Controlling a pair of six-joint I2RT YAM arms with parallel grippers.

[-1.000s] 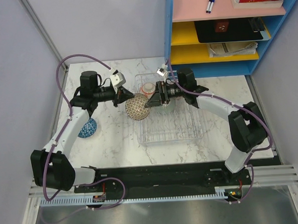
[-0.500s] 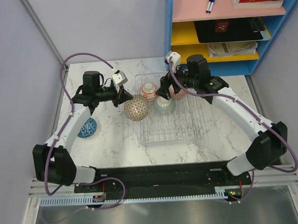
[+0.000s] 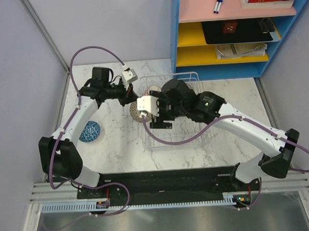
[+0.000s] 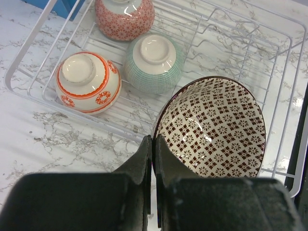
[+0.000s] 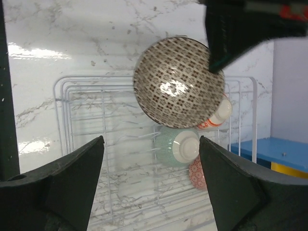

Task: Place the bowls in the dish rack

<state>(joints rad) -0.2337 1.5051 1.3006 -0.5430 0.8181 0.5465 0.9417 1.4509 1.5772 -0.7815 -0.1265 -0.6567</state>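
Three bowls are sitting at the back of the dish rack. A fourth bowl is hanging over its left edge, a fifth bowl lying further left.

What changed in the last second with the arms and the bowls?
The right gripper drew away from the rack, then swung back over it, now open above the brown bowl. The left gripper stayed shut on that bowl's rim. The blue bowl on the table did not move.
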